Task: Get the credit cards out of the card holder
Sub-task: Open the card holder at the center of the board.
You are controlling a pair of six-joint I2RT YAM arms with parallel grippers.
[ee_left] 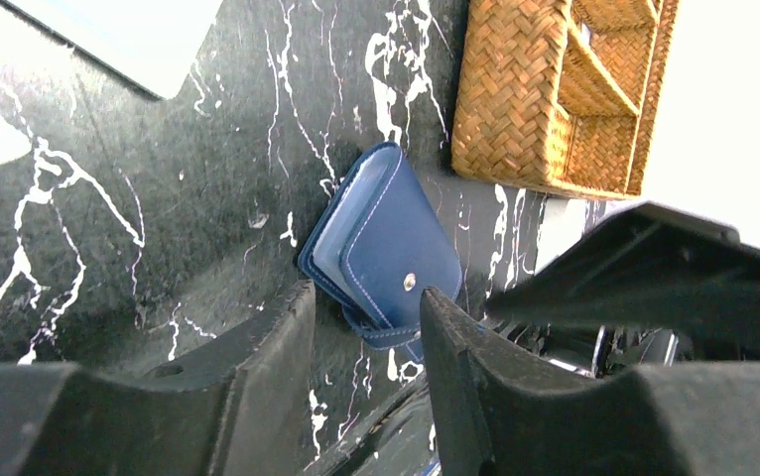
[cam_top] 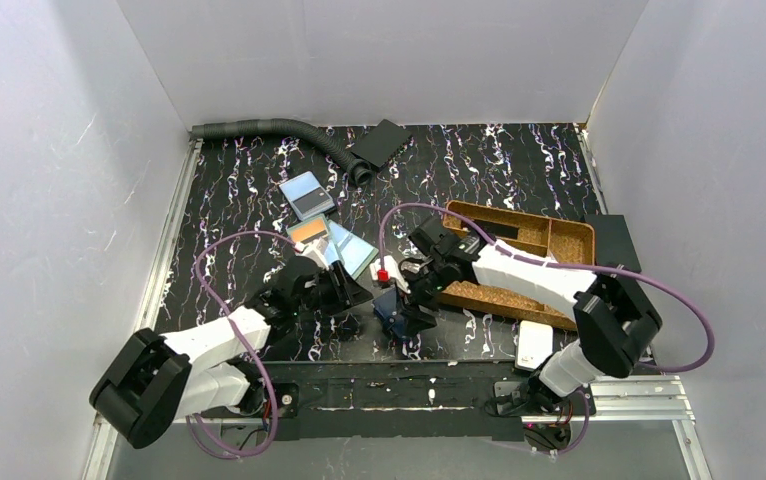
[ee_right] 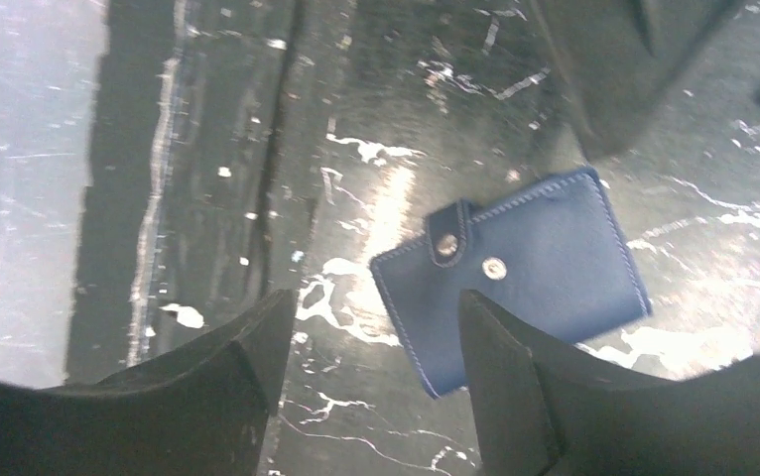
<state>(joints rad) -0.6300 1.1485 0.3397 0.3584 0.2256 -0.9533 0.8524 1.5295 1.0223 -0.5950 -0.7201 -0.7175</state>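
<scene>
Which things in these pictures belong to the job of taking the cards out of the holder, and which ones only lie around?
Belong to the job:
- card holder, unsnapped and a little open, lying on the table
- blue-grey card
- orange card
- light blue card

Only lying about:
- woven tray
- grey hose
- white box
- flat black rectangle

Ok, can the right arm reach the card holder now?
Probably yes: the card holder lies on the table just ahead of the open right gripper, nothing between them, though the left gripper sits close beside it.
</scene>
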